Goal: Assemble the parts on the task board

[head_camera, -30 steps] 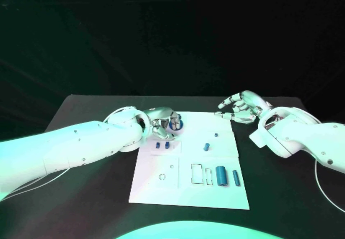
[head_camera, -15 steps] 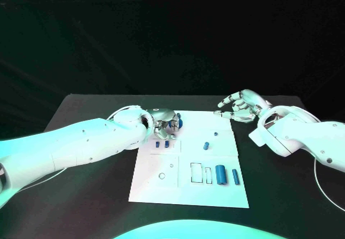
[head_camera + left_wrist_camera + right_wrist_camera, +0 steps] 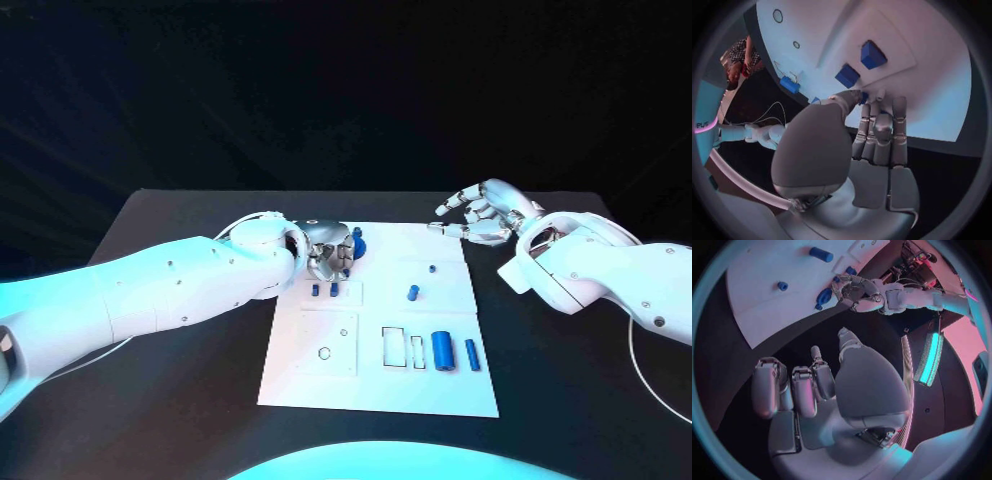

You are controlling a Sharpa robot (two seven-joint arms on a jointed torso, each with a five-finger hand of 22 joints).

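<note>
At the board's (image 3: 378, 385) far left corner, left hand (image 3: 329, 254) pinches a blue part (image 3: 356, 243); we'd seat it straight, right hand (image 3: 483, 212) idle, fingers apart.

Smooth white arms, silver hands (image 3: 483, 212), perhaps thin white cables

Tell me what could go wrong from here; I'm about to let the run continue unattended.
1. The left hand works at the far left corner of the task board, its fingertips on a blue part. The hold looks slight, so the part may slip or tip.
2. Two small blue parts stand just beside that hand; a sideways move could knock them.
3. The right hand hovers beyond the board's far right corner, too far off to steady anything.
</note>
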